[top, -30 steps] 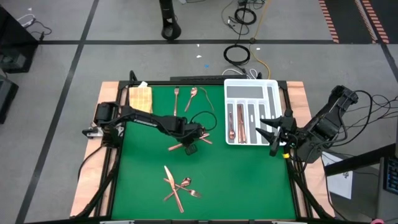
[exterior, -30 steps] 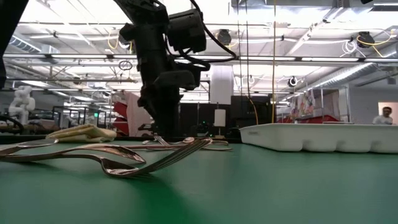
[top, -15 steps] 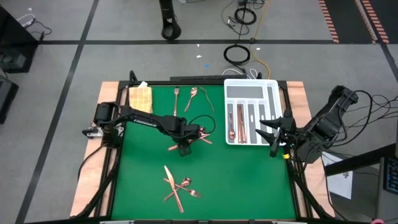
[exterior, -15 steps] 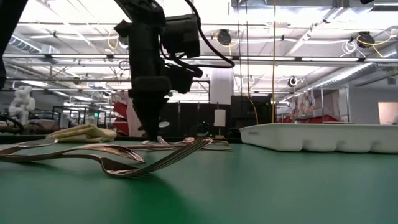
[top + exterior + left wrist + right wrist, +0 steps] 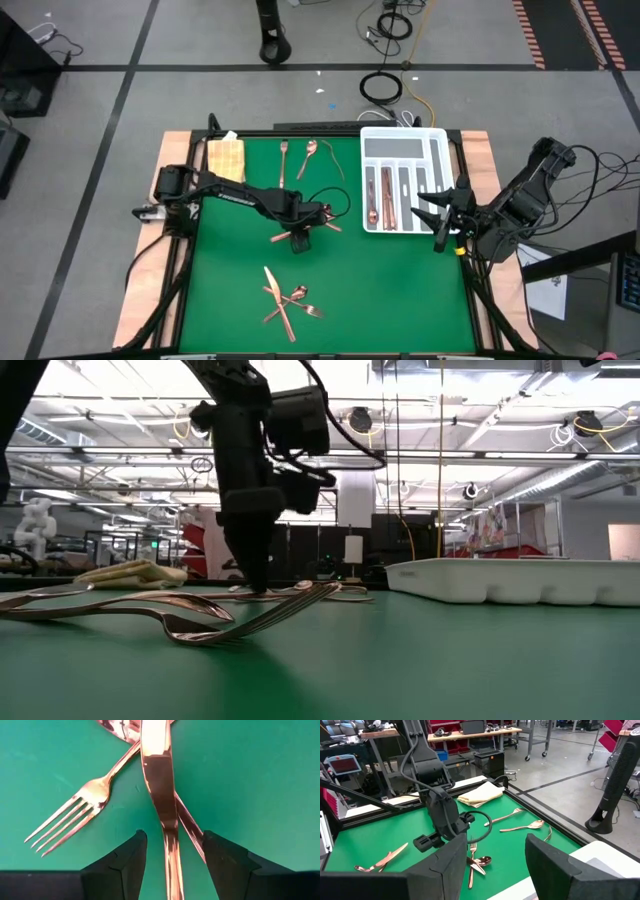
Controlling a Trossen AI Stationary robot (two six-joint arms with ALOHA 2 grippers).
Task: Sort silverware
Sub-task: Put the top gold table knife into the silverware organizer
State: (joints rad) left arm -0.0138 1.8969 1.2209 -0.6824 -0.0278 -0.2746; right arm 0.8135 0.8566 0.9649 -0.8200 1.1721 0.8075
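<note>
Three crossed pieces — knife (image 5: 160, 795), fork (image 5: 75, 815), spoon (image 5: 117, 727) — under left end effector (image 5: 170, 855).

Copper silverware lies in four lots. Directly under the left gripper (image 5: 301, 238), between its spread fingers, a knife (image 5: 161, 795) lies crossed over a fork (image 5: 80, 812) and a spoon bowl (image 5: 120, 727), all flat on the green mat. A second crossed cluster (image 5: 285, 297) lies nearer the table's front edge, well apart. Two more pieces (image 5: 297, 155) lie beyond the gripper. Others lie lengthwise in the white tray's (image 5: 437, 150) compartments, just beside the right gripper (image 5: 436, 212).
</note>
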